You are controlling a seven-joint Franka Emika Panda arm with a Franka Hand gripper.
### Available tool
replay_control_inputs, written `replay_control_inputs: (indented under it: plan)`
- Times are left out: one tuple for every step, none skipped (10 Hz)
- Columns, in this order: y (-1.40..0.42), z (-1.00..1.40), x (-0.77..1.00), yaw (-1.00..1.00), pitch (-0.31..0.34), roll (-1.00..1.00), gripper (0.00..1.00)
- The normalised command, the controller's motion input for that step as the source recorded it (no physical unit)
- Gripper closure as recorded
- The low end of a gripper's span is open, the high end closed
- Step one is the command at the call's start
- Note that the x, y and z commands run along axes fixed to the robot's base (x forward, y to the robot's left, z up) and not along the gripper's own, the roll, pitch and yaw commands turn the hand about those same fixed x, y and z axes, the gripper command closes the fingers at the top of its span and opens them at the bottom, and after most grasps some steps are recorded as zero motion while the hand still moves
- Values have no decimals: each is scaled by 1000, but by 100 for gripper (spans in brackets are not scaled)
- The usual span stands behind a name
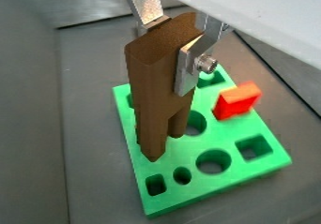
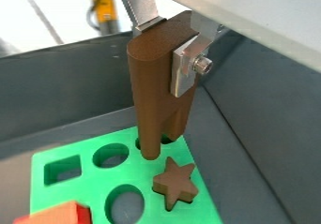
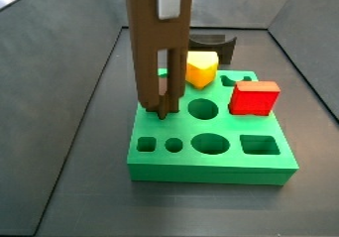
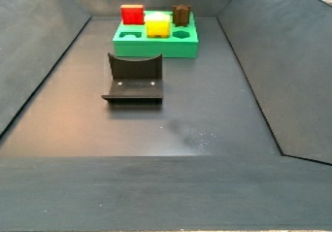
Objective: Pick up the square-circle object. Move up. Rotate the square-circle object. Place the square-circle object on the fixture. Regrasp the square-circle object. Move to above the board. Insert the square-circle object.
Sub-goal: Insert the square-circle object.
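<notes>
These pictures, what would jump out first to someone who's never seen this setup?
The tall reddish-brown square-circle object stands upright in the gripper, its lower end in the air above the bright green board. A red block and a yellow block sit on the board; the dark fixture stands apart on the floor.

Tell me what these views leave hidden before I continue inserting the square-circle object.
- Tip of the square-circle object: in both wrist views its own body covers part of the board beneath.
- Height above the board: in a side view the tip overlaps the board, height unclear.
- Hand: cut off by the edge in wrist views; in the side views too.
- Fixture: partly covered in one side view.
</notes>
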Motion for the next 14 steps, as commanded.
replay_control_inputs:
  plan:
    - [-49,-394,0,-1000,-109,-9,100]
    - [-40,-386,0,-1000,-107,-17,100]
    - [-54,-417,0,-1000,-114,-7,100]
    - [-180,-471,0,-954,-100,0,100]
    - [-351,-391,0,-846,-67,0,100]
    - [-463,-174,0,-469,37,1,100]
    - [-229,-91,0,-43,0,19,100]
    - [-91,-54,0,0,0,11,100]
    - [-3,-97,0,0,0,21,100]
    - [-37,-186,-3,40,0,107,100]
    - [-37,-197,-74,103,0,199,100]
    - [-49,-137,-60,20,14,201,100]
    - [-43,-120,-83,6,0,149,100]
    - [-89,-143,-60,0,0,144,100]
